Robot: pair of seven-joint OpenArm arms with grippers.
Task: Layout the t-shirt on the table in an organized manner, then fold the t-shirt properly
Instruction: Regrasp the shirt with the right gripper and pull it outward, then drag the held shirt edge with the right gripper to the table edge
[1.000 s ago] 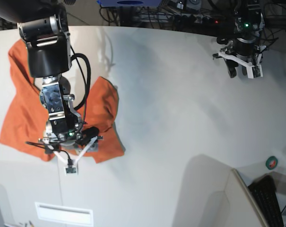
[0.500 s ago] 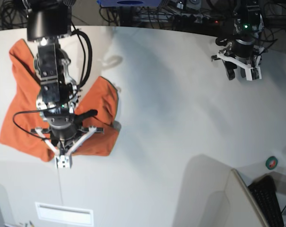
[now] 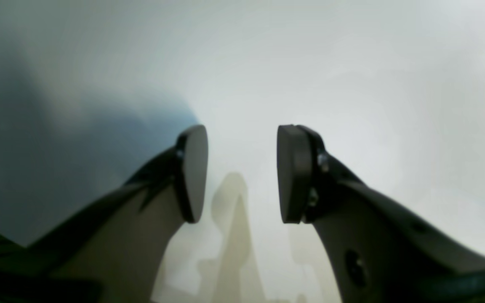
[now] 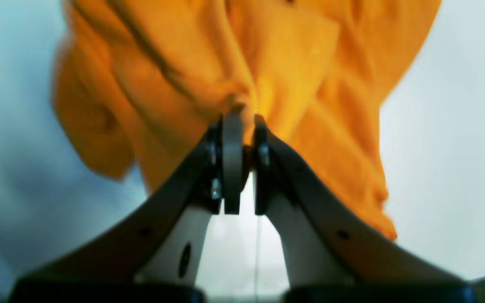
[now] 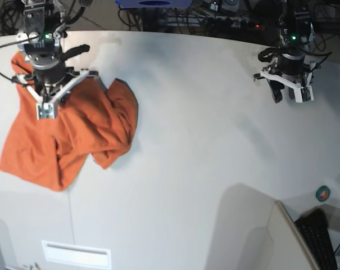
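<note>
Base view: the t-shirt [image 5: 68, 140] is seen crumpled at the table's [image 5: 203, 129] left side, pinched by the right gripper [image 4: 243, 162]. The left gripper [image 3: 242, 172] is held spread above bare table.

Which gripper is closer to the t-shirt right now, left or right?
Right. The right gripper is shut on a bunch of the t-shirt, over its far part. The left gripper is open and empty, over bare table far across from the cloth.
</note>
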